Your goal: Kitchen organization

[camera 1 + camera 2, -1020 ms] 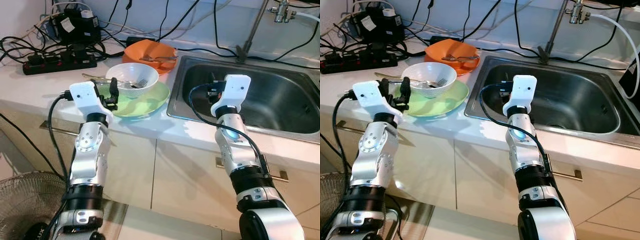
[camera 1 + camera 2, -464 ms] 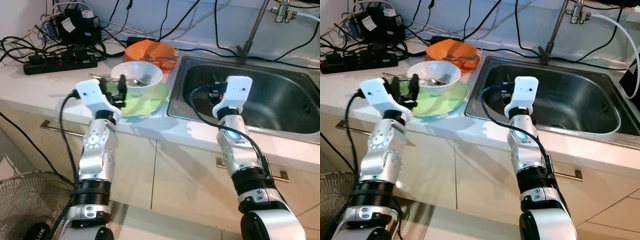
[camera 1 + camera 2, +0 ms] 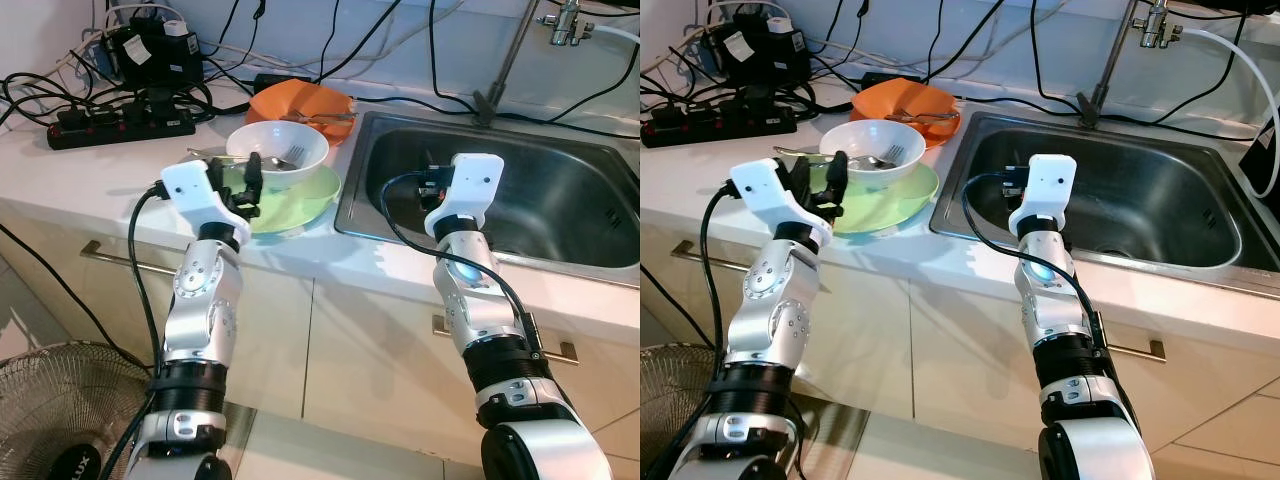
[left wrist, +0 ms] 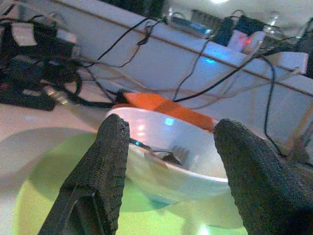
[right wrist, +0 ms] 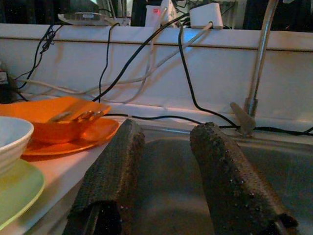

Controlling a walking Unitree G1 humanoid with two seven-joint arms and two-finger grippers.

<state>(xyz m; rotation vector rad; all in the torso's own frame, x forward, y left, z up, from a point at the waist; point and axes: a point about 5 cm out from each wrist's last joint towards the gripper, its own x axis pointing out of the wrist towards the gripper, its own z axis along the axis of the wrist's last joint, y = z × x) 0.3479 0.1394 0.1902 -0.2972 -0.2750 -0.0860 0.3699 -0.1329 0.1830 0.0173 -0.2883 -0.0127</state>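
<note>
A white bowl (image 3: 278, 152) with a fork (image 4: 164, 153) in it stands on a light green plate (image 3: 305, 205) on the counter, left of the sink (image 3: 560, 210). My left gripper (image 3: 243, 180) hovers over the plate's near left part, just short of the bowl's rim. In the left wrist view its gripper (image 4: 168, 132) is open, with the bowl ahead of the gap. Behind sits an orange bowl (image 3: 298, 103) holding cutlery. My right gripper (image 5: 166, 134) is open and holds nothing, at the sink's left wall.
A black power strip (image 3: 118, 125), a black adapter (image 3: 150, 55) and several cables crowd the counter's back left. The tap stem (image 3: 508, 55) rises behind the sink. A floor fan (image 3: 55, 420) stands at the lower left, before the cupboard doors.
My left arm has swung right and forward, bringing its gripper from the plate's left edge up to the white bowl. The right arm has stayed put.
</note>
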